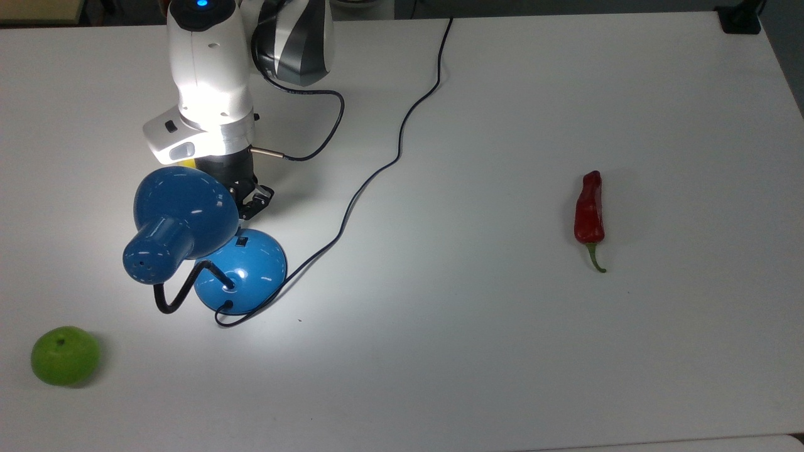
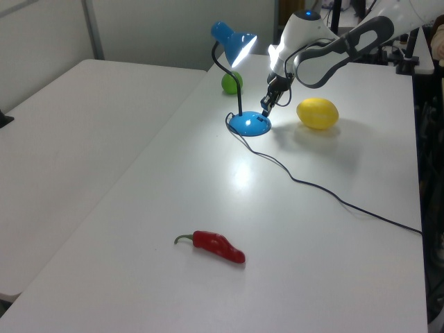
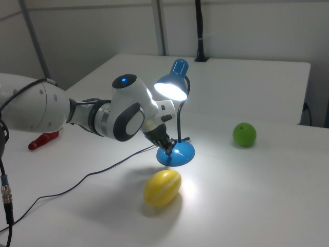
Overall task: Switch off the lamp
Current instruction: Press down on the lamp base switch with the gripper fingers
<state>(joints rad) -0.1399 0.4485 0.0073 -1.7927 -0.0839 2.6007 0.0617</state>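
The blue lamp is lit and casts a bright patch on the white table. In the top view its shade (image 1: 182, 210) overhangs the round base (image 1: 251, 276), and the small black switch (image 1: 242, 240) sits on the base's upper edge. My gripper (image 1: 252, 201) hangs just above the switch, shut with nothing held, a short gap away. The left view puts the gripper (image 2: 266, 109) right over the base (image 2: 250, 125), below the shade (image 2: 234, 43). In the right view the gripper (image 3: 165, 144) is at the rim of the base (image 3: 177, 153).
The lamp's black cord (image 1: 377, 169) snakes to the table's far edge. A yellow lemon-like fruit (image 2: 317, 113) lies beside the arm. A green fruit (image 1: 65, 355) sits at the top view's lower left, a red chili pepper (image 1: 589, 208) far to its right.
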